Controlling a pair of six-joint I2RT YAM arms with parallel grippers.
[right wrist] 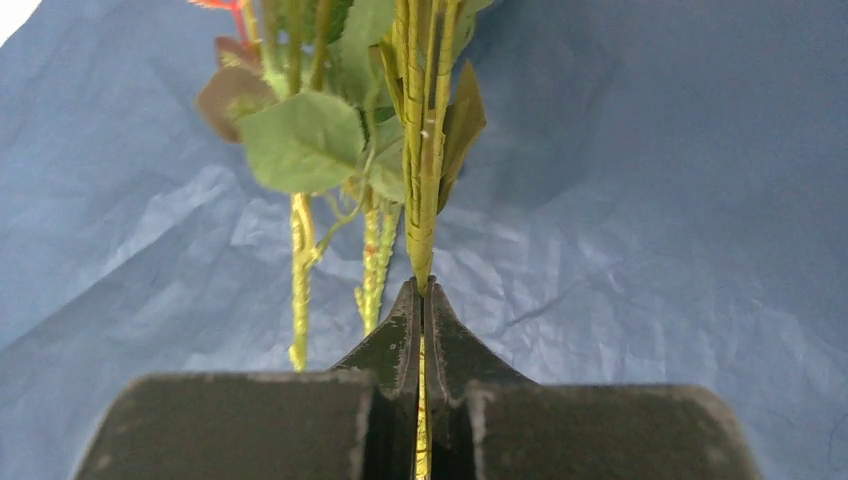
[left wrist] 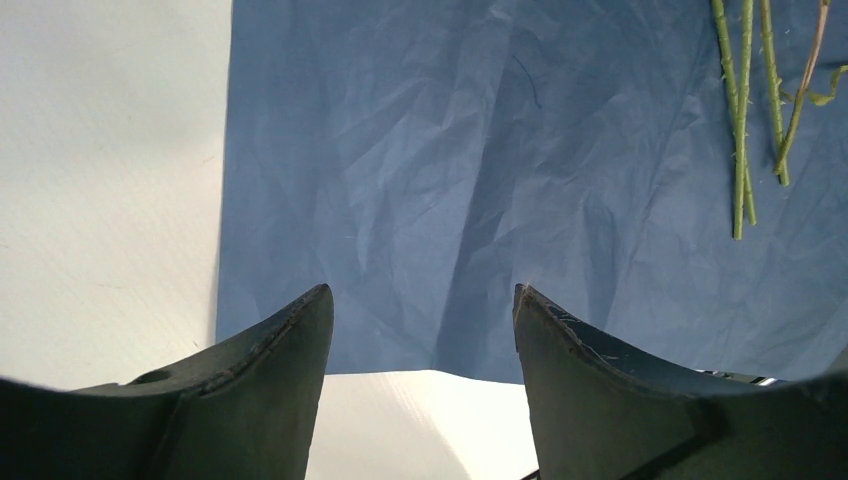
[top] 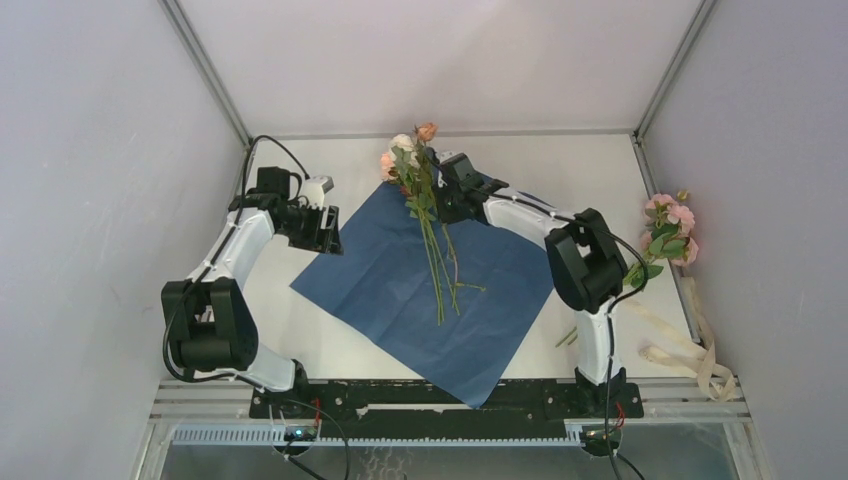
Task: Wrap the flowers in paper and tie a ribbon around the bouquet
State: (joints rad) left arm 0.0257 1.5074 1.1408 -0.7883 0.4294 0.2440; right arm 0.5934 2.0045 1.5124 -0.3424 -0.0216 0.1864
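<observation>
Navy paper (top: 400,290) lies flat on white table (top: 560,160), spread beneath both pincers. Right pincer (right wrist: 421,288) is fully closed, its fingertips pinching one green stem of the flowers (top: 425,190); the stem runs on between the fingers toward the wrist. Leaves and the other stems sit just ahead and left of its tips. Blooms are further ahead, out past the paper's far corner. Loose stem ends lie back over the sheet, left of the right arm. Left pincer (left wrist: 420,300) is wide open and holds nothing. Its fingers are spread over the paper's left corner, with navy paper showing under the tips. The tips do not touch the sheet. Stem ends lie well off to its front right. Ribbon (top: 690,350) lies well apart, right of the right arm by the wall, near a second pink bunch (top: 670,232).
</observation>
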